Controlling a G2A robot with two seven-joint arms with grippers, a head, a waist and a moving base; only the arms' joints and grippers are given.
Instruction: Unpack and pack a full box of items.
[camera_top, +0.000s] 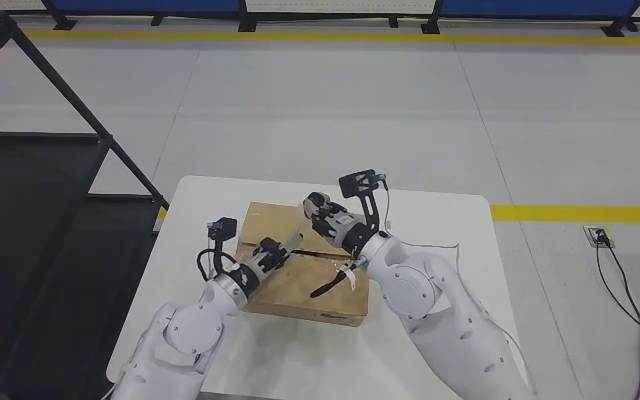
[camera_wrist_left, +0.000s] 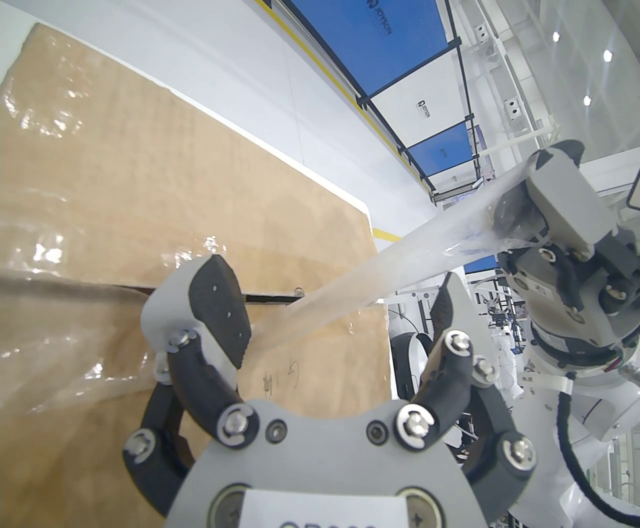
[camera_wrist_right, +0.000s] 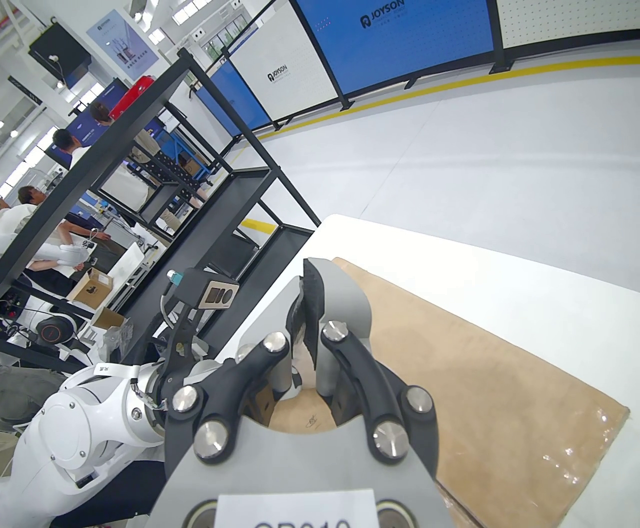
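A closed cardboard box (camera_top: 300, 290) (camera_wrist_left: 125, 165) (camera_wrist_right: 475, 380) lies flat on the white table (camera_top: 440, 230) (camera_wrist_right: 450, 265), towards the table's left half and a little askew to its edges. Its top flaps are down and meet at a dark seam (camera_wrist_left: 270, 298) (camera_top: 322, 256) across the lid, and glossy clear film covers much of the cardboard around that line. The left gripper (camera_wrist_left: 332, 280) (camera_top: 283, 243) hovers just over the lid near the seam with its jaws wide apart; its dark pads (camera_wrist_left: 220, 305) hold nothing. Between the two fingers passes a strip of clear tape (camera_wrist_left: 380, 270), pulled taut. It rises at a slant from the seam area of the box to the right gripper (camera_wrist_left: 505, 215) (camera_top: 318, 210) (camera_wrist_right: 306, 295). The right gripper is raised above the far part of the lid, close to the middle of the box's back edge, and its jaws are pinched together on the upper end of the tape. In the right wrist view the two black pads press flat against each other, with the box and table below them. In the top view the two grippers sit near each other over the box, the left one nearer the robot and the right one farther away. A black metal rack (camera_top: 60, 250) (camera_wrist_right: 240, 200) stands on the floor just beside the table's left side.
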